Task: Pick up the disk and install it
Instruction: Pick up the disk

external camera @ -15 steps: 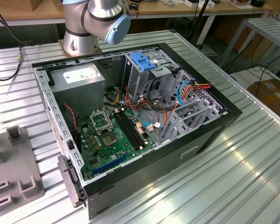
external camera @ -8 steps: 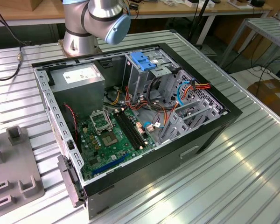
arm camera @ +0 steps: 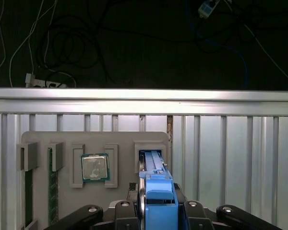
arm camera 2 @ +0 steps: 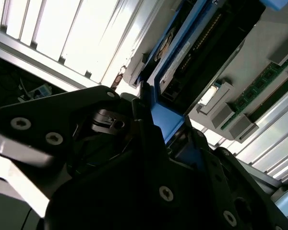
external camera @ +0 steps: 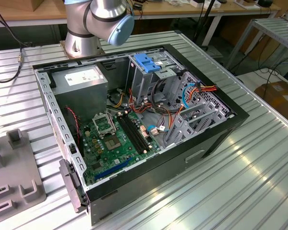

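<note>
Fingers (arm camera: 128, 216) of black metal are clamped on the disk (arm camera: 158, 196), one against each flat side, with its blue plastic rail running up between them in both wrist views (arm camera 2: 165, 112). Beyond the fingertips the disk's far end sits upright in a walled slot of the grey holder tray (arm camera: 120, 139), so the slot's raised sides close round that end. Just to one side of the fingers, on the same tray, lie a processor chip (arm camera: 94, 167) in its own frame and, further off, two green memory sticks (arm camera: 52, 191) standing on edge between grey posts. The tray rests on the ribbed aluminium bench (arm camera: 221, 143), and past the bench edge loose cables (arm camera: 62, 48) trail over a dark floor. In the exterior view the tray (external camera: 9, 172) sits close beside the open computer case (external camera: 149, 177) – the case lies on its side with the motherboard (external camera: 110, 139) facing up. Inside the case stand the drive cage with its blue handle (external camera: 148, 62) and the grey power-supply box (external camera: 81, 79), and orange, red and blue wires (external camera: 197, 88) drape across the space just beside the cage.
</note>
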